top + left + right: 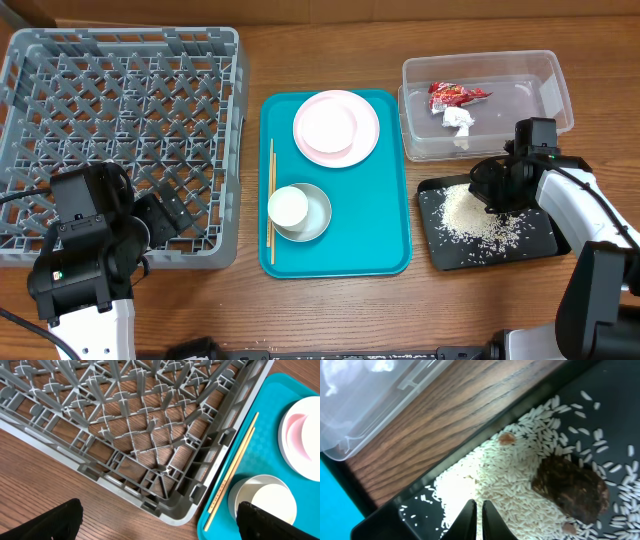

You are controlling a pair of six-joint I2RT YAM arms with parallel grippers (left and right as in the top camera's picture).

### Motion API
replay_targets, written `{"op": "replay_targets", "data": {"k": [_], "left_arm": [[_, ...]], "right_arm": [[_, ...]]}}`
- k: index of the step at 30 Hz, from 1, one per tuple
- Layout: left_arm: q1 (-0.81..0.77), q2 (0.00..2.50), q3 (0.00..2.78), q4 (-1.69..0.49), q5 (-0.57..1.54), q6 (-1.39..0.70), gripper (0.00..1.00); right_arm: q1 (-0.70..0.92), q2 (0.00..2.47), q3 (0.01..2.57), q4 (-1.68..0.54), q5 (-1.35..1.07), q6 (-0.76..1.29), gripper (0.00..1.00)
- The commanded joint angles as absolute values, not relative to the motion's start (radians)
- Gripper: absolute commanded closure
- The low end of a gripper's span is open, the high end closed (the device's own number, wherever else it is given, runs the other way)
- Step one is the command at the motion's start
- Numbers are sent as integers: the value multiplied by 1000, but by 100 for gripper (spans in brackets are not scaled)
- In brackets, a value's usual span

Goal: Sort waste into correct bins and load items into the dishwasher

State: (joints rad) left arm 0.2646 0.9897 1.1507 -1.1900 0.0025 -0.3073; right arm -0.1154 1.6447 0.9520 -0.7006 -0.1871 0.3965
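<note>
You are likely finishing waste sorting: right pincer (480, 516), pressed together, is hovering over rice (495, 480) in the black tray (537, 248); dish loading is calling for your spread left pincer (160, 522).

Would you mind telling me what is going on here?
Two arms are clearing a meal. The right gripper, shut, hangs over rice and a brown scrap in the black tray. The wrapper and tissue lie in the clear tub. The left gripper hovers open by the empty dish rack; plate, cup and chopsticks sit on the teal tray.

Grey plastic rack (120, 100), glossy teal tray (372, 222) — seemingly plastic
</note>
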Motion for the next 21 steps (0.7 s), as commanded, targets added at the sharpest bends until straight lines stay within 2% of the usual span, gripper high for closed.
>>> {"op": "replay_targets", "data": {"k": [1,21], "left_arm": [[272,993,1164,-1193,-3,-292,0],[272,993,1164,-1202,-3,-292,0]], "right_arm": [[-95,1631,948,-670,-199,384,95],[13,1633,948,-550,-159,397,96]]}}
